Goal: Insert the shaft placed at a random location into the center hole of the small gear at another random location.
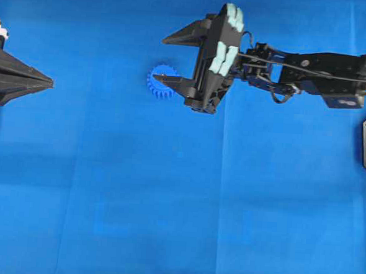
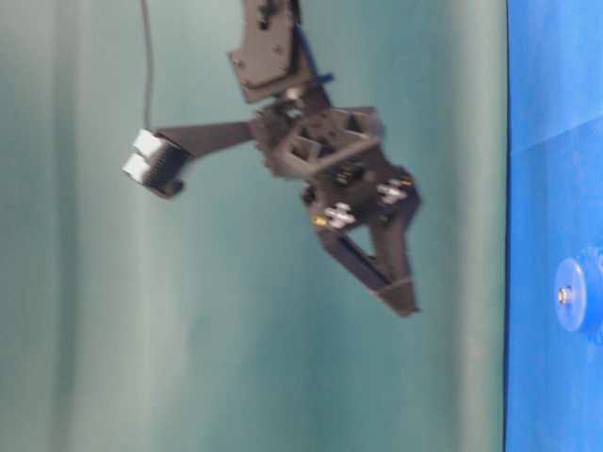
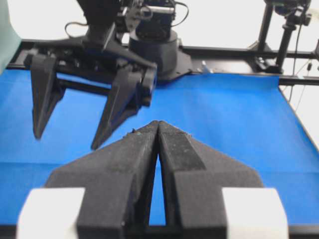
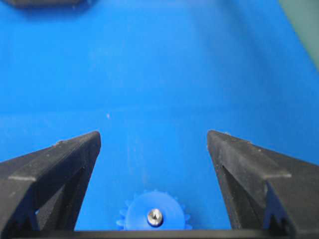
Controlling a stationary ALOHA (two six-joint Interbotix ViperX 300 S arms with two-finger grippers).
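My right hand [image 4: 154,142] is spread wide, grasping nothing. Beneath it, the tiny silvery metal shaft [image 4: 155,216] stands seated in the small blue plastic toothed gear [image 4: 153,213] on the blue surface [image 4: 164,74]. Advisable: withdraw straight up, avoiding the teeth.

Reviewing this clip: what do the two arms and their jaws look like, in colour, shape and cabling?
Both are matte black. The right gripper has long wedge-shaped tapering jaws, pale tape patches on its body, and thin black cables looping at the wrist. The left gripper has matching black pointed jaws with white blocks at their base.
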